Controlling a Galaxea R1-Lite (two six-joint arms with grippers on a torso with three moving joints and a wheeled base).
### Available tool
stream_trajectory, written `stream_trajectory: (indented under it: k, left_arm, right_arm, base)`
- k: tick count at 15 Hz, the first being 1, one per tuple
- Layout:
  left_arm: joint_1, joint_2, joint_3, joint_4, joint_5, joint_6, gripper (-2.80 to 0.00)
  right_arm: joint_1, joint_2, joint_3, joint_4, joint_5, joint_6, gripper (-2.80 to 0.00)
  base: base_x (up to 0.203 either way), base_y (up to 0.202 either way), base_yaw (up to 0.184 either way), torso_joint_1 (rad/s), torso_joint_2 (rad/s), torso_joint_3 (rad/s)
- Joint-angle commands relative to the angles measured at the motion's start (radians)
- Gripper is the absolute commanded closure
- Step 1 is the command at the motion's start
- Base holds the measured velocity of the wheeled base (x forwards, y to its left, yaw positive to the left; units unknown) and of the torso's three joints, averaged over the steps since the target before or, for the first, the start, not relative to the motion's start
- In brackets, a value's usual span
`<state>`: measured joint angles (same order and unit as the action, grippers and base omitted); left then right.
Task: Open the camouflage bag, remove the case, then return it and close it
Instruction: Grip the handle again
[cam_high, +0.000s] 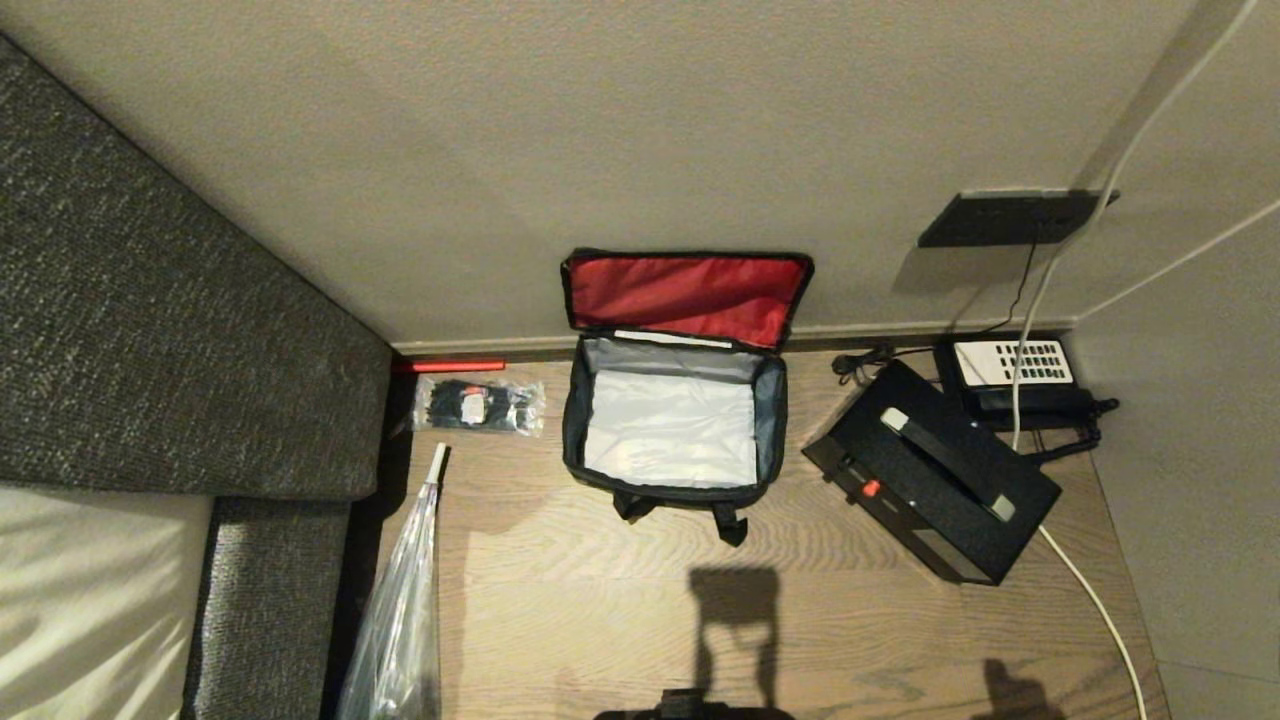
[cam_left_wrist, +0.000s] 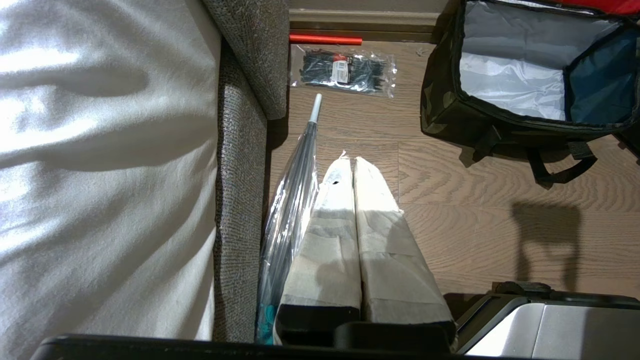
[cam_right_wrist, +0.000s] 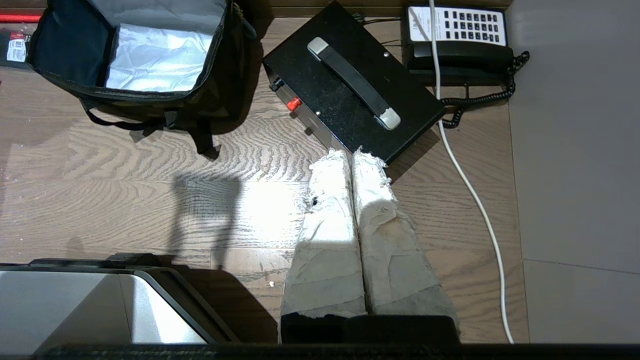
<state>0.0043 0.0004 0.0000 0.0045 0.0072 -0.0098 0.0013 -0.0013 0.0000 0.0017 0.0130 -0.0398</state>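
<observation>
The camouflage bag stands open on the wood floor against the wall, its red-lined lid leaning up the wall and its grey-white inside bare. It also shows as the bag and the bag in the wrist views. The black case lies flat on the floor to the bag's right, handle up, red latch toward the bag; the case is just beyond my right gripper. My left gripper hangs over the floor left of the bag. Both grippers are shut and hold nothing.
A black telephone with a white keypad sits behind the case, a white cable running past. A packet of black cable ties and a clear-wrapped umbrella lie left of the bag, beside a grey sofa.
</observation>
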Motion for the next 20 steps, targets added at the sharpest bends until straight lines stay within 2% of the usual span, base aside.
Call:
stream_trajectory:
  k: [1, 20]
  left_arm:
    - [0.0, -0.002, 0.003, 0.0, 0.0, -0.001, 0.0]
    - [0.0, -0.002, 0.003, 0.0, 0.0, 0.001, 0.0]
  right_arm:
    - [0.0, -0.004, 0.0, 0.0, 0.001, 0.0, 0.0]
    - [0.0, -0.005, 0.0, 0.0, 0.001, 0.0, 0.0]
  base:
    - [0.0, 0.0, 0.0, 0.0, 0.0, 0.0]
    - [0.0, 0.0, 0.0, 0.0, 0.0, 0.0]
